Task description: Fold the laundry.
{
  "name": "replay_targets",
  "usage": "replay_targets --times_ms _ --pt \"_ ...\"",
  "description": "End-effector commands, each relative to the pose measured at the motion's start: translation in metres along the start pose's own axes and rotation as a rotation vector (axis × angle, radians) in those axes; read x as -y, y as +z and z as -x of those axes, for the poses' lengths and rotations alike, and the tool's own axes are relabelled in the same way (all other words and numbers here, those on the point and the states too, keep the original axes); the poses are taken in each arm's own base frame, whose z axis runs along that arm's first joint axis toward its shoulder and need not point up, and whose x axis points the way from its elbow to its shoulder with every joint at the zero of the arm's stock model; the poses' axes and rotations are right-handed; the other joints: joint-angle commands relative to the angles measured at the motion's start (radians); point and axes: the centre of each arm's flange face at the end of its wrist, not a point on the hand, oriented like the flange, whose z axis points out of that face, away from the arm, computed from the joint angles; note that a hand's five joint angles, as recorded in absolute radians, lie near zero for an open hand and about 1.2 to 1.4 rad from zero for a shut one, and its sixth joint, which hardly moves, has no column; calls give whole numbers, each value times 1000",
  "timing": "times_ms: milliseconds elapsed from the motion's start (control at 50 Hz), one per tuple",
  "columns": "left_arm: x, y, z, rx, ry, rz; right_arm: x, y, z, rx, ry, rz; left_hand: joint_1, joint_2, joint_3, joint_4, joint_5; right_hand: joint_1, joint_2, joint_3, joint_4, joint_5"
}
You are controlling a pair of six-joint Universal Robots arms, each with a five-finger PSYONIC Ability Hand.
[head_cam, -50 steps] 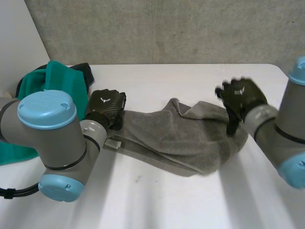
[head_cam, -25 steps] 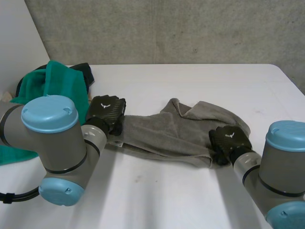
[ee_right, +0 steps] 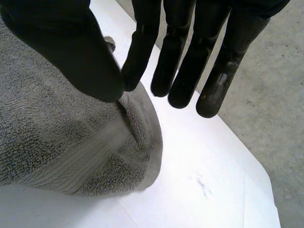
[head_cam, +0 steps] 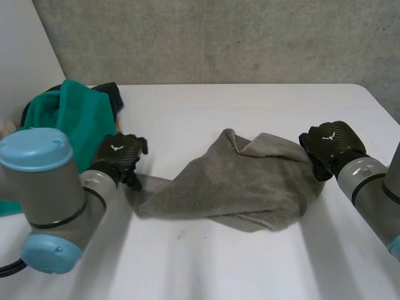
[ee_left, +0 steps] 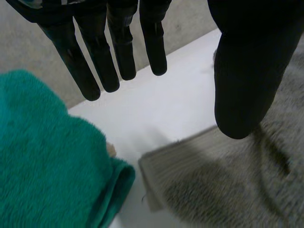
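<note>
Towel (head_cam: 237, 181), grey, crumpled mid-desk (head_cam: 206, 112), I see my left hand (head_cam: 119, 157) at its left corner, fingers (ee_left: 102, 61) straight, gripping nothing, right hand (head_cam: 331, 145) over its right edge, equally slack, teal cloth (head_cam: 75, 119) far left.

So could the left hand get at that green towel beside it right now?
Probably yes. The left hand is open, and the teal towel lies just beside it, with only bare table between. The grey towel is on its thumb side, out of the way.
</note>
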Motion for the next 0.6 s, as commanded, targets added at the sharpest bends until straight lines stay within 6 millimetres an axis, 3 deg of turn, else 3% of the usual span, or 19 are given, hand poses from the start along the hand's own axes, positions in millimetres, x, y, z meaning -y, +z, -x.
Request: replay_targets --times_ms 20,160,260,400,600 --pt "-10 7 16 -53 -23 21 -9 -7 9 45 57 54 58 61 51 67 73 -281 -434 -438 -438 -447" --pt "-13 10 21 -85 -29 22 -27 -23 20 140 252 180 73 76 66 81 87 -487 -640 -644 -644 -653" --pt "-17 12 18 -108 12 29 -40 -24 20 157 392 215 96 99 89 105 111 -478 -632 -636 -636 -644" --pt "-30 16 17 -117 143 60 -49 -15 26 169 428 193 96 100 89 105 111 -452 -605 -609 -609 -618" --pt "-34 16 17 -117 158 71 -68 10 38 166 405 175 82 85 75 90 96 -273 -426 -430 -430 -439"
